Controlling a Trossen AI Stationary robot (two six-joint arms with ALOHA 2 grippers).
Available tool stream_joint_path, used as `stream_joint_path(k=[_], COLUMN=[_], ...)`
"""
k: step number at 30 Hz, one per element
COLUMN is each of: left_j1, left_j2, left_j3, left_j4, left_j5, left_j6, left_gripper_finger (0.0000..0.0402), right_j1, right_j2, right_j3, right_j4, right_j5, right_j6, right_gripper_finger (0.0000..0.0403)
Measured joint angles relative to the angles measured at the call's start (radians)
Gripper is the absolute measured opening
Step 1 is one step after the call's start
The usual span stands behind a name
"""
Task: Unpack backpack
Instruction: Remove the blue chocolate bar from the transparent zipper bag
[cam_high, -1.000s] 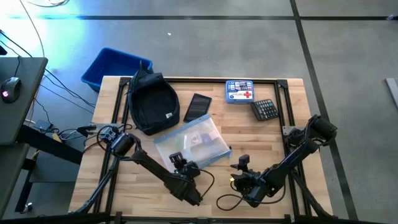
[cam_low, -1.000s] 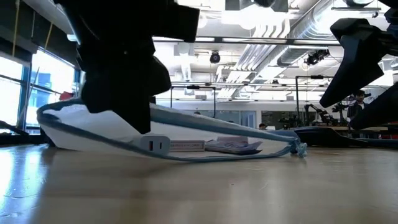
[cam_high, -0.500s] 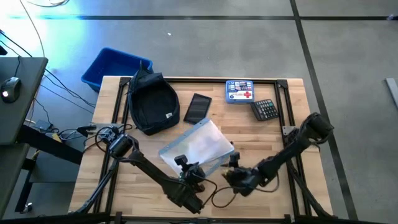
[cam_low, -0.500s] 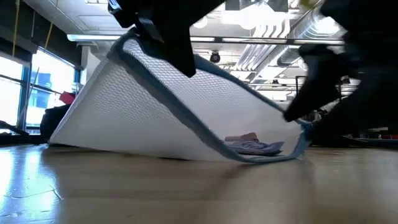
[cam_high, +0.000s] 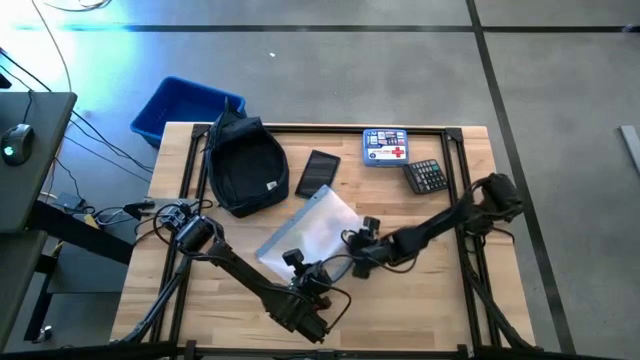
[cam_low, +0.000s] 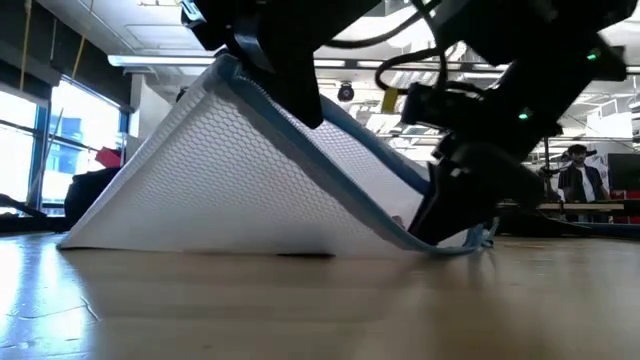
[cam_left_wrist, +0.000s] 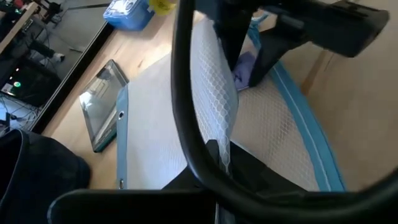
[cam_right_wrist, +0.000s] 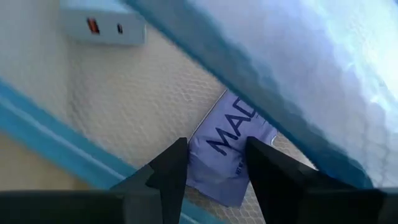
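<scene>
Mesh pouch (cam_high: 310, 232) lifted at near edge, table centre.
Left gripper (cam_high: 297, 270) clamped on pouch edge; right gripper (cam_right_wrist: 211, 163) parted inside, around leaflet (cam_right_wrist: 231, 148). Backpack (cam_high: 243, 166) far left.

Table (cam_high: 420, 300): light wooden top in a black frame.
Far side, left to right: dark navy backpack (cam_high: 243, 165), black flat case (cam_high: 318, 172), first-aid box (cam_high: 385, 145), calculator (cam_high: 427, 176).
Middle: white mesh pouch (cam_high: 310, 233), blue-edged, one edge raised off the wood.
</scene>
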Motion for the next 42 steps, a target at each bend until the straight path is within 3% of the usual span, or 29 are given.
stream_joint_path(k=[4, 8, 10, 14, 22, 25, 28, 32, 36, 39, 42], left_j1=[0.0, 0.0, 0.0, 0.001, 0.015, 0.015, 0.015, 0.011, 0.008, 0.008, 0.005], left_j2=[0.0, 0.0, 0.0, 0.0, 0.0, 0.0, 0.0, 0.0, 0.0, 0.0, 0.0], left_j3=[0.0, 0.0, 0.0, 0.0, 0.0, 0.0, 0.0, 0.0, 0.0, 0.0, 0.0], left_j4=[0.001, 0.001, 0.001, 0.0, -0.075, -0.112, -0.153, -0.184, -0.183, -0.183, -0.182], left_j5=[0.007, 0.007, 0.007, 0.006, 0.008, 0.028, 0.073, 0.093, 0.096, 0.096, 0.104], left_j6=[0.001, 0.0, -0.003, -0.019, -0.1, -0.14, -0.177, -0.211, -0.218, -0.219, -0.219], left_gripper_finger=[0.0, 0.0, 0.0, 0.0, 0.0, 0.0, 0.0, 0.0, 0.0, 0.0, 0.0], right_j1=[-0.006, -0.005, 0.005, 0.069, 0.287, 0.352, 0.379, 0.304, 0.126, -0.019, -0.092], right_j2=[0.012, 0.005, -0.007, -0.06, -0.225, -0.31, -0.406, -0.519, -0.57, -0.571, -0.571], right_j3=[0.0, 0.0, -0.001, -0.008, -0.009, -0.008, -0.008, -0.007, -0.008, -0.009, -0.009], right_j4=[-0.003, -0.013, -0.025, -0.068, -0.227, -0.299, -0.394, -0.479, -0.449, -0.392, -0.394], right_j5=[-0.01, -0.02, -0.033, -0.043, -0.284, -0.24, -0.067, 0.134, 0.191, 0.098, -0.123], right_j6=[0.014, 0.001, -0.021, -0.067, -0.19, -0.154, -0.102, -0.095, -0.213, -0.325, -0.399], right_gripper_finger=[0.0112, 0.0032, 0.0011, 0.0004, 0.0001, 0.0001, 0.0001, 0.0001, 0.0001, 0.0, 0.0])
